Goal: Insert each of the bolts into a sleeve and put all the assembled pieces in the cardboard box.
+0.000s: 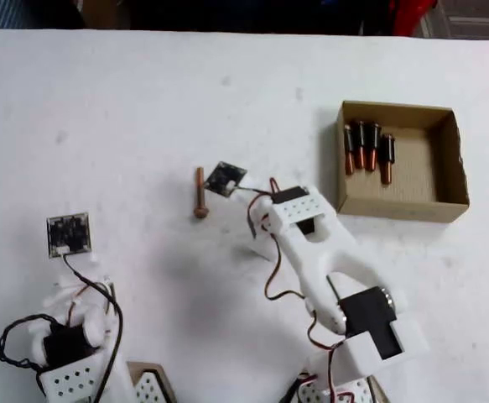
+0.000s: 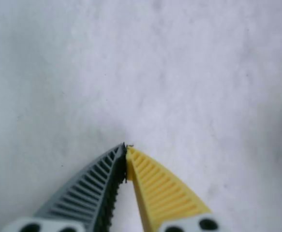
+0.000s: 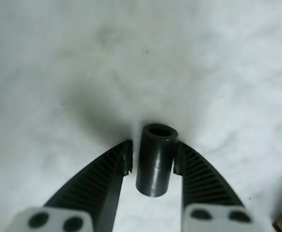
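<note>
Sleeve [image 3: 155, 164] stands between the right tool's [image 3: 153, 155] fingers [image 3: 107, 179], one side gapped.

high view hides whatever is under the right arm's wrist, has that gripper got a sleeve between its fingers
Observer: Yes. In the right wrist view a black sleeve stands between the fingers of the right gripper. There is a thin gap on one side, so it looks bracketed rather than clamped.
Operator: ok and the left gripper, is it carrying anything
Observer: No. The left wrist view shows the left gripper shut, fingertips together with nothing between them, over bare table.
</note>
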Motion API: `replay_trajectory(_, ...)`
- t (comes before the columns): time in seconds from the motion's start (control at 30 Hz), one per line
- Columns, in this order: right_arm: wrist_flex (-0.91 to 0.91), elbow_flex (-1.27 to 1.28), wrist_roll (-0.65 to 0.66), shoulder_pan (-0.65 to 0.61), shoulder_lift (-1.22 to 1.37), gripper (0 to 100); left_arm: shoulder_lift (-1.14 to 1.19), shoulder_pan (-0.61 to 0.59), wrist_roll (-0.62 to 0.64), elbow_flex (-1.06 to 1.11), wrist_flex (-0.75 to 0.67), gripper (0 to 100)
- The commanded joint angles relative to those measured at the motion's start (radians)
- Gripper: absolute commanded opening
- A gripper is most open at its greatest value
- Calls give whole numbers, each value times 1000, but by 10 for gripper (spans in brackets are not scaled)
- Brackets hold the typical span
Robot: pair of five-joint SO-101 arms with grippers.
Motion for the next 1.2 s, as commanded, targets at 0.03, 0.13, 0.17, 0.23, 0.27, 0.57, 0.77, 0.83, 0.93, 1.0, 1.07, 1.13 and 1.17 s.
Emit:
replay_trajectory(0.03, -31, 2, 8, -7, 27, 65, -7, -7, -8, -2, 3, 23)
replay_trajectory(0.13, -28, -9, 8, -7, 27, 16, -7, -7, -8, -2, 3, 23)
replay_trajectory(0.17, -27, -15, 5, -5, 27, 26, -7, -7, -8, -2, 3, 23)
replay_trajectory(0.23, -25, -28, 0, -2, 25, 14, -7, -7, -8, -2, 3, 23)
replay_trajectory(0.27, -25, -34, 0, -2, 25, 15, -7, -7, -8, -2, 3, 23)
replay_trajectory(0.57, 102, -44, -2, -10, -200, 16, -7, -7, -8, -2, 3, 23)
replay_trajectory(0.77, 259, -41, -3, -2, -463, 16, -7, -7, -8, -2, 3, 23)
replay_trajectory(0.83, 311, -41, -3, -5, -553, 16, -7, -7, -8, -2, 3, 23)
replay_trajectory(0.93, 395, -41, -5, -7, -685, 16, -7, -7, -8, -2, 3, 23)
replay_trajectory(1.0, 443, -41, -44, -2, -776, 16, -7, -7, -8, -2, 3, 23)
replay_trajectory(1.07, 481, -40, -104, -2, -866, 16, -7, -7, -8, -2, 3, 23)
replay_trajectory(1.13, 510, -35, -150, -2, -949, 16, -7, -7, -8, -2, 3, 23)
replay_trajectory(1.17, 513, -21, -170, -2, -990, 16, -7, -7, -8, -2, 3, 23)
